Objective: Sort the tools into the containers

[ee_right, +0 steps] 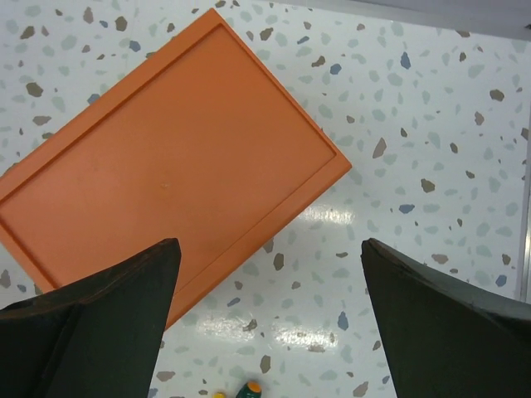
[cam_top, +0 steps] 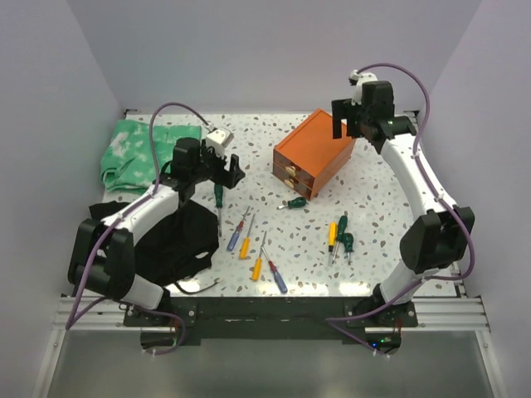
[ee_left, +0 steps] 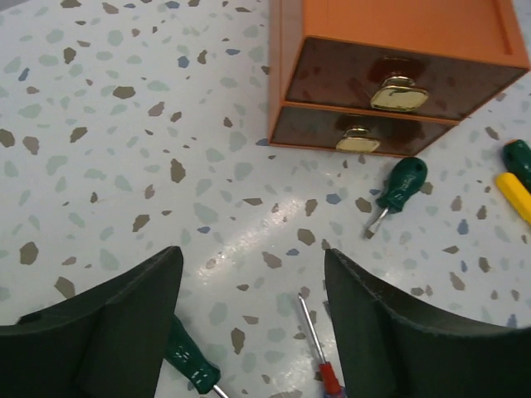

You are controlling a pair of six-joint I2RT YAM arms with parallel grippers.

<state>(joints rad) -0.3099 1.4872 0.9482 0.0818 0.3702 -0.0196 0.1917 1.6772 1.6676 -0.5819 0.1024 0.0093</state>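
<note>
The left end effector [cam_top: 222, 172] hangs well above the speckled white terrazzo desk [cam_top: 382, 207], fingers spread wide with nothing between them. A green-handled screwdriver with a thin metal shaft [cam_top: 218, 196] lies well below its fingers. In the left wrist view its handle shows beside the left finger, with a red-handled screwdriver [ee_left: 325, 375] near the other. That reads as lining up for a first pick.

The right end effector [cam_top: 348, 124] hovers above the far end of the orange rectangular mini chest [cam_top: 314, 152], equally wide and empty. Its wrist camera looks straight down on the flat lid. It is probably posted there to steady the chest or work a drawer.

The chest sits at an angle toward the back of the desk, its two drawers facing the scattered tools. Both drawers are shut: glossy dark fronts, each with a brass pull knob [ee_left: 399, 93]. Nothing can go in until one is drawn out.

The tools all lie loose on the desk in front of the chest:
- A stubby green screwdriver [cam_top: 293, 203] sits just before the drawer fronts.
- A blue-handled screwdriver [cam_top: 235, 238] and a yellow-orange one [cam_top: 246, 242] lie side by side.
- A yellow-handled screwdriver [cam_top: 332, 235] is bunched with two green ones to the right.

A crumpled green cloth [cam_top: 133, 153] and a black cloth [cam_top: 174, 245] lie on the left, apart from the tools.
</note>
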